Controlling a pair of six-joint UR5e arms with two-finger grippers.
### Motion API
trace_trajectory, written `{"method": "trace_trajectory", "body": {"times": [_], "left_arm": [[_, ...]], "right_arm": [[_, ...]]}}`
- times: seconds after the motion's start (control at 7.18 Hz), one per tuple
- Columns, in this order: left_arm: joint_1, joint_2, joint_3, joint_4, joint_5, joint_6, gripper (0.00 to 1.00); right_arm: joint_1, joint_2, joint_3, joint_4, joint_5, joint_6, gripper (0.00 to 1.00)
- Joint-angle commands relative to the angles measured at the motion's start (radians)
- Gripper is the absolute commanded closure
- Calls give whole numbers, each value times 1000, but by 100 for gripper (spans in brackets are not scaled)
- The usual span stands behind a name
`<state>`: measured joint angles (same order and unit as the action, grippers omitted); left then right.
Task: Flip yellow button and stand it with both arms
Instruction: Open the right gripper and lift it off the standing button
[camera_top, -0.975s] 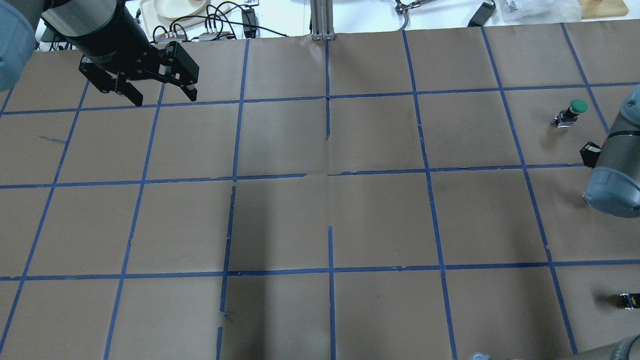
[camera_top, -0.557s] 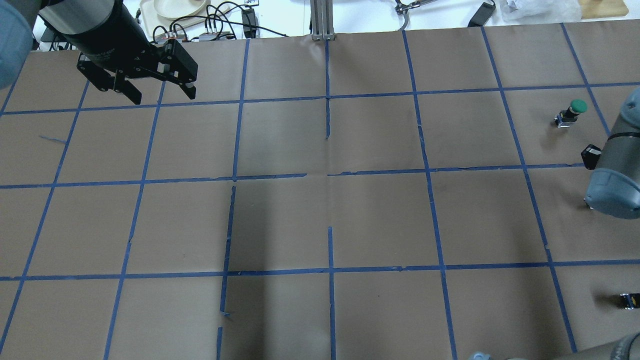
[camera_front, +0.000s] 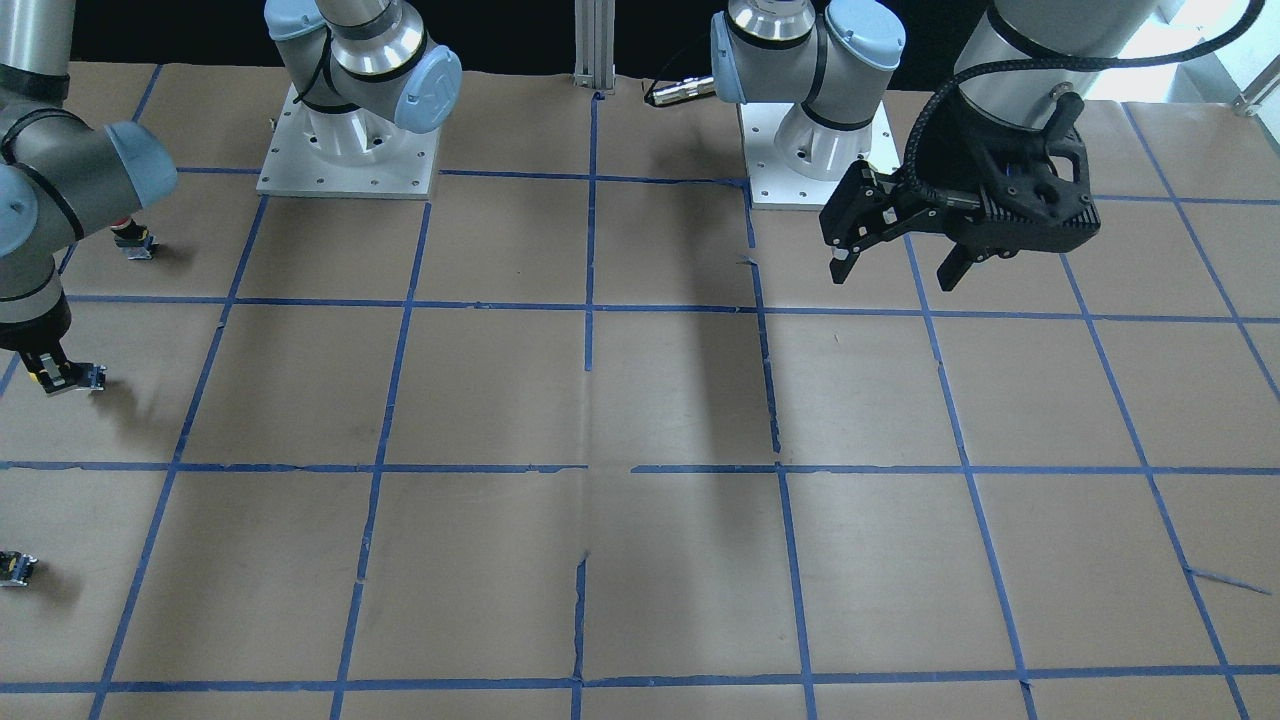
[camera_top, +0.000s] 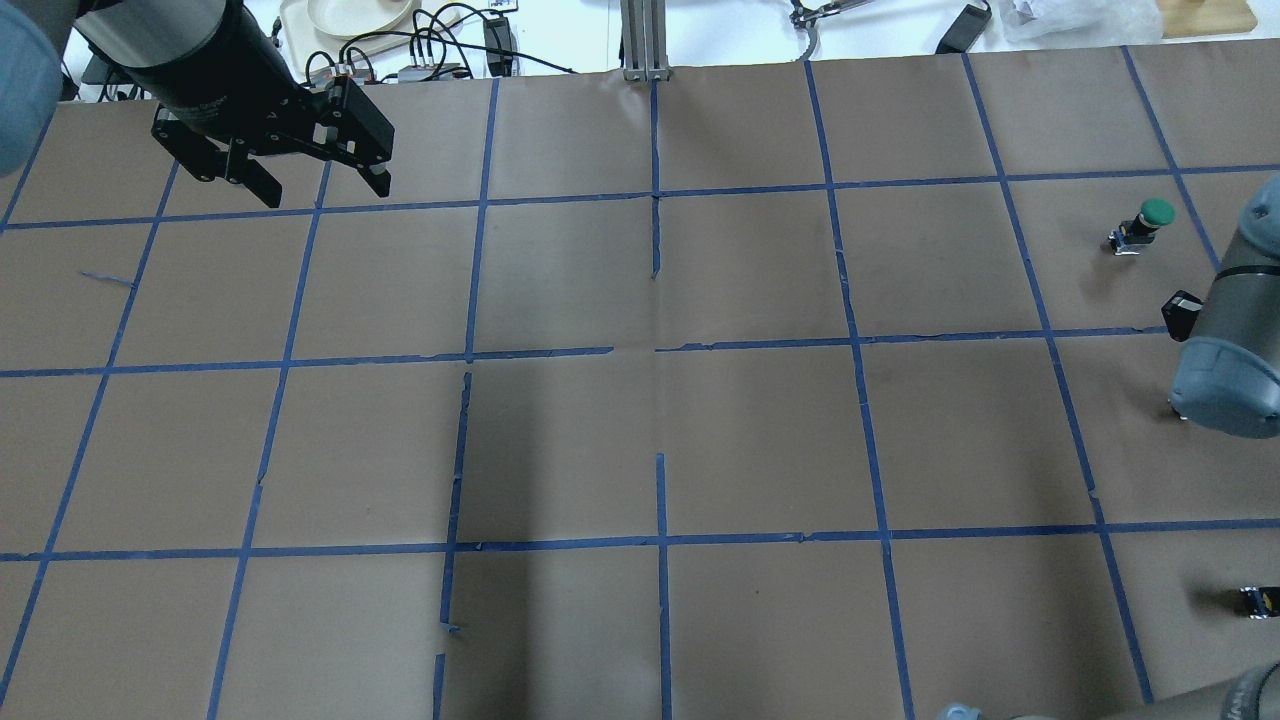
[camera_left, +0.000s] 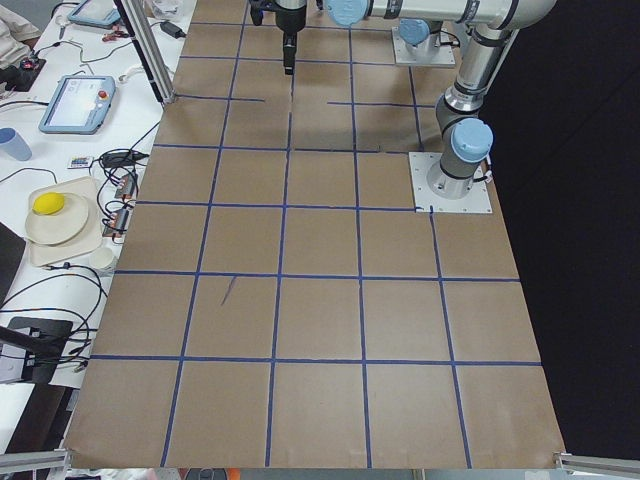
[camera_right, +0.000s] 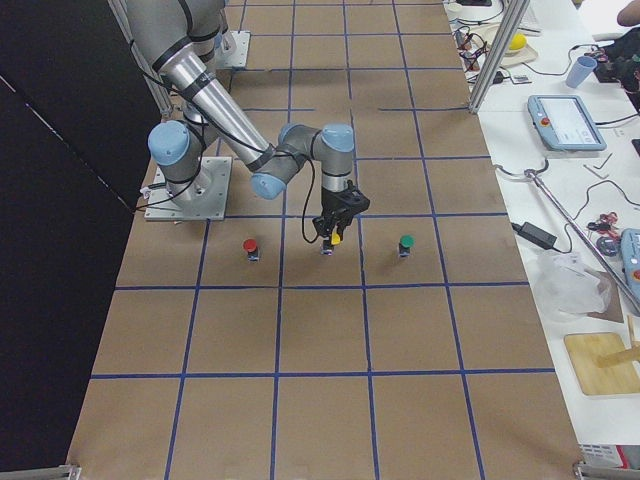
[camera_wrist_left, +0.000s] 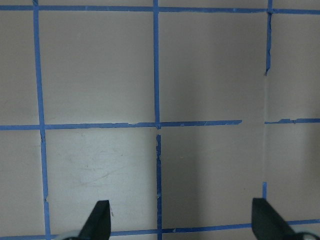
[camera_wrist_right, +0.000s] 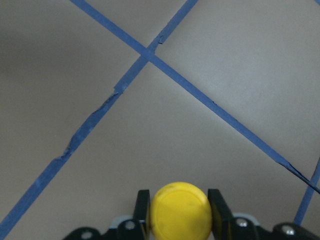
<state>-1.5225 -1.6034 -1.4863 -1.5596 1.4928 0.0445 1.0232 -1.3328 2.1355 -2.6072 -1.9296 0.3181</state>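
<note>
Right fingers (camera_wrist_right: 143, 207): I see them pinching the yellow button (camera_wrist_right: 179, 212) by its cap.
Left fingers (camera_wrist_left: 99, 221): spread, above the surface (camera_top: 640, 440) at ten o'clock overhead.

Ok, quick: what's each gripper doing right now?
Left gripper: open, holding nothing.
Right gripper: closed on the yellow button, fingers either side of its cap.
</note>
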Motion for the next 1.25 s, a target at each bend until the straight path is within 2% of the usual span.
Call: {"method": "trace_trajectory", "body": {"times": [0.0,0.28,0.42,0.56,0.7,0.84,1.11], "left_arm": [[1,5,-6,-2,0,3,0],[1,5,-2,0,0,5,0],[1,3,0,0,0,5,0],[1,5,-3,-2,0,5,0],[1,5,-2,0,0,5,0],[1,5,-2,0,0,5,0],[1,6,-5,0,1,5,0]], "right_arm": [[0,6,0,-1,0,-2,40],[0,1,-2,10,-9,-14,9],[0,-6,-5,16,-14,-23,1],[2,-25,-9,50,-6,-87,0],[5,-69,-44,162,0,-140,0],[6,-118,-113,338,94,-140,0],[30,-137,-336,746,178,-146,0]]}}
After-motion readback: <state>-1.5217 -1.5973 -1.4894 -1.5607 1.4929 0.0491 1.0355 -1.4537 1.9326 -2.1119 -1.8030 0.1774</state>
